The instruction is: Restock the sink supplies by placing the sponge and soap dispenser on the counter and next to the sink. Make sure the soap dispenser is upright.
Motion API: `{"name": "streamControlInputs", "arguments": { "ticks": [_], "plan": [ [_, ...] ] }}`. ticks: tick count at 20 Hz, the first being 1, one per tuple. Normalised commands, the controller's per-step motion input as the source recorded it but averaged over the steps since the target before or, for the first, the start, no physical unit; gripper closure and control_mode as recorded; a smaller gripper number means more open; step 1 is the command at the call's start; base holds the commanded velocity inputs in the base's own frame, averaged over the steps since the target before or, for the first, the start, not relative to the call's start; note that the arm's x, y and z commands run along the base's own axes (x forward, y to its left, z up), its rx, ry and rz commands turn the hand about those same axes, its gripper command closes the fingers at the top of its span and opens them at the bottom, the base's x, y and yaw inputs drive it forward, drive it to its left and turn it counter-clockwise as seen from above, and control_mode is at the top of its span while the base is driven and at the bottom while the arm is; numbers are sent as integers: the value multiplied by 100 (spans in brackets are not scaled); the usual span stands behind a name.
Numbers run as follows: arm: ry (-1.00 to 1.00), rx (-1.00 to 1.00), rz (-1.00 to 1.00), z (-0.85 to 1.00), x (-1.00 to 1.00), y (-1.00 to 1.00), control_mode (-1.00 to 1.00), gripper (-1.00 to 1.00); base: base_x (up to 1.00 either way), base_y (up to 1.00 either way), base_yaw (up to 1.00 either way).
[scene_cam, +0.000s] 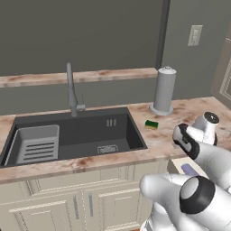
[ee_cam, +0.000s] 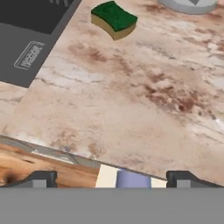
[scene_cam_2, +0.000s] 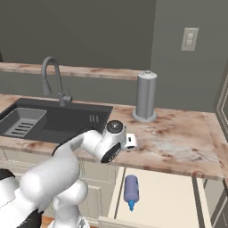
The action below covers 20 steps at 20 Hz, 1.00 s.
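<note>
The sponge (scene_cam: pixel 151 124) (ee_cam: pixel 114 19), green side up, lies flat on the counter (scene_cam: pixel 185 110) (ee_cam: pixel 131 100), just right of the sink (scene_cam: pixel 81 133) (scene_cam_2: pixel 53 116). The lavender soap dispenser (scene_cam_2: pixel 131 189) (scene_cam: pixel 189 170) lies on its side in an open drawer below the counter's front edge, teal tip toward the front. My gripper (ee_cam: pixel 111 180) hangs open above the counter's front edge, right of the sink's corner. Nothing is between its fingertips (ee_cam: pixel 41 179). A bit of the dispenser (ee_cam: pixel 132 180) shows far below them.
A tall grey cylinder with a domed cap (scene_cam: pixel 164 90) (scene_cam_2: pixel 145 95) stands at the back of the counter, behind the sponge. The faucet (scene_cam: pixel 71 92) rises behind the sink; a slotted rack (scene_cam: pixel 37 144) sits in its left half. The open drawer (scene_cam_2: pixel 169 196) juts out in front of the cabinets.
</note>
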Motion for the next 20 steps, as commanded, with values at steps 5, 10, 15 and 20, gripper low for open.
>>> {"name": "streamControlInputs", "arguments": {
  "ticks": [5, 10, 15, 20],
  "plan": [
    [0, 17, -22, -34, -93, -54, -100, -100, 0, 0, 0],
    [3, 8, -20, -31, -60, -61, -100, -100, 0, 0, 0],
    [8, 6, -12, -17, -22, -53, -100, -100, 0, 0, 0],
    [15, 16, -1, 0, -6, -31, -100, -100, 0, 0, 0]
  ]
}}
